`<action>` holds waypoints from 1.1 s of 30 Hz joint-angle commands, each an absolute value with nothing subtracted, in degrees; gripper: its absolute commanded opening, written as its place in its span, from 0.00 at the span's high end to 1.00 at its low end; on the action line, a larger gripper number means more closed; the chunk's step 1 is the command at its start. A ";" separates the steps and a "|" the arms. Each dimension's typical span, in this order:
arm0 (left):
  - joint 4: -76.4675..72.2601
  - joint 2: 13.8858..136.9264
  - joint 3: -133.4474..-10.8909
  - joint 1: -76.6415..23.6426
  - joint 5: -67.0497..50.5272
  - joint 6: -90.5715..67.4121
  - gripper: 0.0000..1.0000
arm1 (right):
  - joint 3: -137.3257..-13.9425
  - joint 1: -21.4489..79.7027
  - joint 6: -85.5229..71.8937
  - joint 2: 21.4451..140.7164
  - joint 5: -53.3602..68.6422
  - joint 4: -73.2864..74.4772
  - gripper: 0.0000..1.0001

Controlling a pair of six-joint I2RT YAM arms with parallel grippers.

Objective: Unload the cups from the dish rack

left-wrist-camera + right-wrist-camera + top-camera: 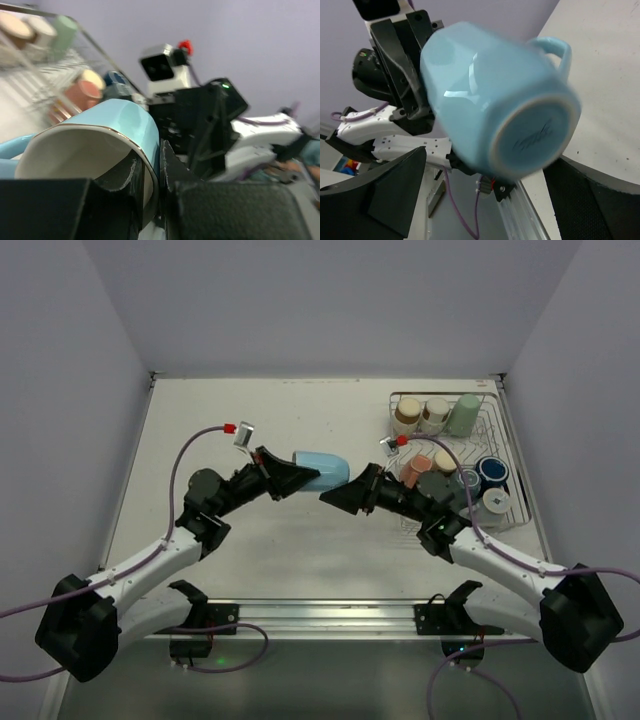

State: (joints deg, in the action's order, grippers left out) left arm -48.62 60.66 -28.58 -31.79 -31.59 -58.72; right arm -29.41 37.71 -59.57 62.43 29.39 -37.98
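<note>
On a pale tabletop (280,420), at the far right, a silver wire dish rack (497,435). Above mid-tabletop, well apart from the rack, a light blue cup (322,470) held sideways in the air, base toward the right arm. Clenched on its rim with the left pincer (303,478), one finger inside, one outside. Facing the base, the right pincer (348,490), spread wide; contact with the cup not discernible. Inside the rack, among others: a pale green cup (464,414), a dark blue cup (492,471), a salmon pink cup (418,472).

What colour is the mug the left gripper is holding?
The mug is light blue, seen best in the right wrist view.
</note>
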 commanded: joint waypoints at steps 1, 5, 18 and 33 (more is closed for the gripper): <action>-33.92 56.87 -36.53 -31.11 -15.43 -43.64 1.00 | -29.71 38.50 -53.55 58.55 26.74 -35.00 0.01; -15.58 60.02 -45.25 -27.27 -7.21 -35.61 1.00 | -30.41 38.50 -47.21 54.32 19.71 -21.83 0.01; 28.27 103.06 -88.46 -12.66 12.11 -13.64 1.00 | -33.05 38.50 -34.20 52.12 14.51 -2.73 0.01; 36.74 115.57 -98.00 -7.30 21.27 -8.88 1.00 | -32.61 38.50 -32.26 54.14 14.33 -0.88 0.01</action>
